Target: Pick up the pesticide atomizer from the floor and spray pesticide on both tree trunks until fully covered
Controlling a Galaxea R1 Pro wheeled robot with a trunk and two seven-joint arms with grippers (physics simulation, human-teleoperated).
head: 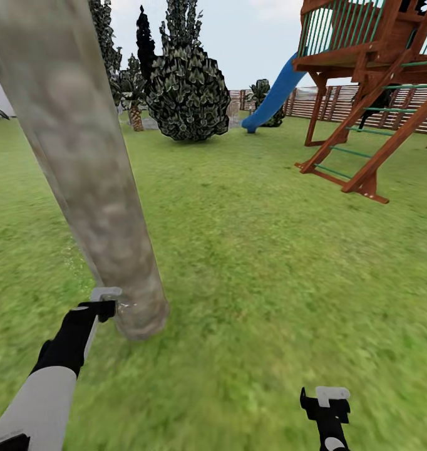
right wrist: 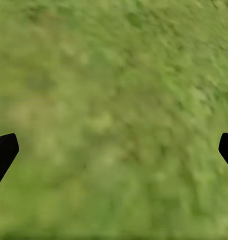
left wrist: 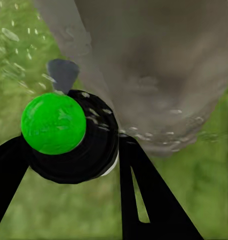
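Green lawn (head: pixel 257 263) runs back to a slatted fence (head: pixel 339 103), with a wooden play frame (head: pixel 370 94) and its blue slide (head: pixel 273 97) at the far right.

Held in the left gripper (head: pixel 99 308), the pesticide bottle (left wrist: pixel 76 142) sits between the two black fingers (left wrist: pixel 149 200), which are closed against its dark body. In the left wrist view a bright green ball-like marker (left wrist: pixel 53 123) covers its top end. Its nozzle end points at the foot of the near tree trunk (head: pixel 94 181), just beside it, and small droplets (left wrist: pixel 174 135) speckle the bark and the air around, so the spraying looks to be under way low on the trunk.

That trunk is a thick, mottled grey-beige column leaning up and to the left in the head view, so the long stretch left to cover lies upward along it from the jaws. The left arm is the near one.

Apart on the right, the right gripper (head: pixel 326 406) hangs over bare grass with its jaws wide and nothing between them.

Farther back stand dark, jagged-leaved trees (head: pixel 187 81), well apart from the robot. I cannot tell which of them is the second one to spray.
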